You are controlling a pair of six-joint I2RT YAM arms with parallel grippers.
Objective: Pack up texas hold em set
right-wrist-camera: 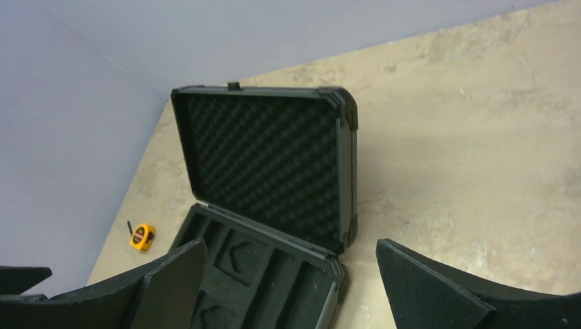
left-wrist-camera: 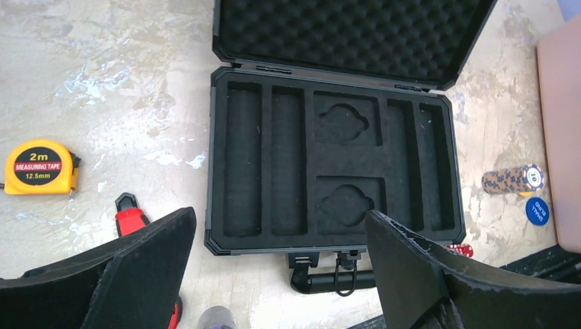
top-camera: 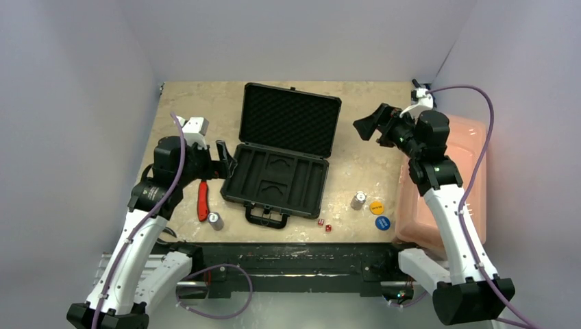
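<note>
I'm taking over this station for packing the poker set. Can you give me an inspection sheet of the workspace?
Surface: beige mottled table.
Job's things: black case open, tray empty; left chip stack, right chip stack, yellow disc, blue disc and two red dice loose on the table.
Clutter: red-handled knife beside the case; yellow tape measure; pink bin at the right edge.
Grippers: left gripper and right gripper open, holding nothing.
Cables: purple cables along both arms, off the case.
Surroundings: plain walls on three sides.

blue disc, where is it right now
In the top view the blue disc lies on the right of the table, just nearer the arm bases than the yellow disc, between the open case and the pink bin.
</note>
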